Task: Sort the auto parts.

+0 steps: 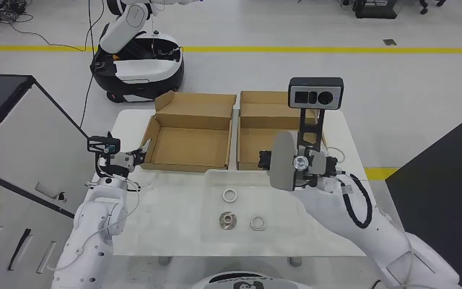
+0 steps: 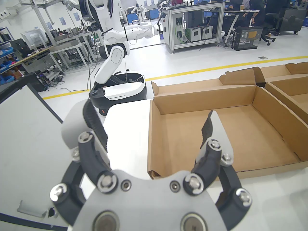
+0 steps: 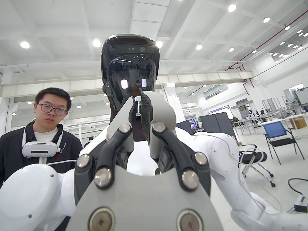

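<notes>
Auto parts [image 1: 228, 220] are lying in two places.

Right gripper [image 3: 139, 102] is pinching a small bolt [image 3: 137, 108] between its ribbed black pads [image 3: 145, 116], close to the fingertips. The fingers are drawn nearly together on it. We are reading the bolt as dark and threaded, with a bright metal end. Its long axis is running along the fingers, one end toward the tips and the other back toward the palm. This hand is being held up off the table [image 1: 173, 217], its tips pointing upward, away from the tabletop.

Below that hand, off toward the other gripper's side, three more parts are resting flat on the smooth white surface. Two are thin, round white rings [image 1: 230, 195] [image 1: 257, 223]. The third is a grey metal piece [image 1: 228, 220], disc-shaped, and we are not resolving its centre well. All three are lying apart from one another.

Left gripper [image 2: 151, 123] is hanging with its fingers [image 2: 92, 121] spread wide and nothing between them. Just ahead of its tips a cardboard box [image 2: 207, 99] is sitting: shallow, matte brown, open-topped, with flaps standing on the far side. A second box [image 1: 263, 108] of the same kind is sitting against the first, on the side away from this hand, and is reaching out just beyond the right gripper.
</notes>
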Tool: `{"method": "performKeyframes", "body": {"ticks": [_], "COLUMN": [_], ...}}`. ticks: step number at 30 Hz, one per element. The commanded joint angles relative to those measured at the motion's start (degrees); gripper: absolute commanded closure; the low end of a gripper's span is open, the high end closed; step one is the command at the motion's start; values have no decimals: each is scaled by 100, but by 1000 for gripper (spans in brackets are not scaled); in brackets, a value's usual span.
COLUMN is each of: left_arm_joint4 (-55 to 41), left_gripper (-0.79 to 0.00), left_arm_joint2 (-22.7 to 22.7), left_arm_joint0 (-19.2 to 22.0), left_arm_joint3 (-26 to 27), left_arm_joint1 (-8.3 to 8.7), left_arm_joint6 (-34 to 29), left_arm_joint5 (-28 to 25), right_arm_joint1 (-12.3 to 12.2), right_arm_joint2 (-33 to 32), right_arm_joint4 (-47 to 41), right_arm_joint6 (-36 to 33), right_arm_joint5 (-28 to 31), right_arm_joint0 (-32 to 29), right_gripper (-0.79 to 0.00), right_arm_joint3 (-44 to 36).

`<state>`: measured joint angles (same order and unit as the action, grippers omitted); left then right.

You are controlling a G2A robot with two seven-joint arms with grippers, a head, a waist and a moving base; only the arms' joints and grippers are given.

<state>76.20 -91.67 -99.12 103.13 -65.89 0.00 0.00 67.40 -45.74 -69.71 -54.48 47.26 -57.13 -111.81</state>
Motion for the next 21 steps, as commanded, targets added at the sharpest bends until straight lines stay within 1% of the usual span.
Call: {"method": "performKeyframes", "body": {"ticks": [1,8,10,15,21], "left_arm_joint4": [0,0,0,0,0], "left_gripper": [-785,-785,-785,-785,-785], "left_arm_joint2": [0,0,0,0,0], "left_arm_joint0": [0,0,0,0,0], "left_arm_joint3": [0,0,0,0,0], "left_arm_joint1": [0,0,0,0,0], "left_arm_joint6": [0,0,0,0,0], "left_arm_joint5": [0,0,0,0,0], "right_arm_joint1": [0,0,-12,-119,-341], "right_arm_joint2": [0,0,-184,-863,-1898], "right_arm_joint4": [0,0,273,1302,2589], "right_arm_joint6": [0,0,263,959,1110], "right_arm_joint5": [0,0,-153,-962,-2258], "right_arm_joint0": [0,0,-61,-334,-839], "right_gripper": [0,0,0,0,0], "right_arm_joint3": [0,0,60,76,-8]}}
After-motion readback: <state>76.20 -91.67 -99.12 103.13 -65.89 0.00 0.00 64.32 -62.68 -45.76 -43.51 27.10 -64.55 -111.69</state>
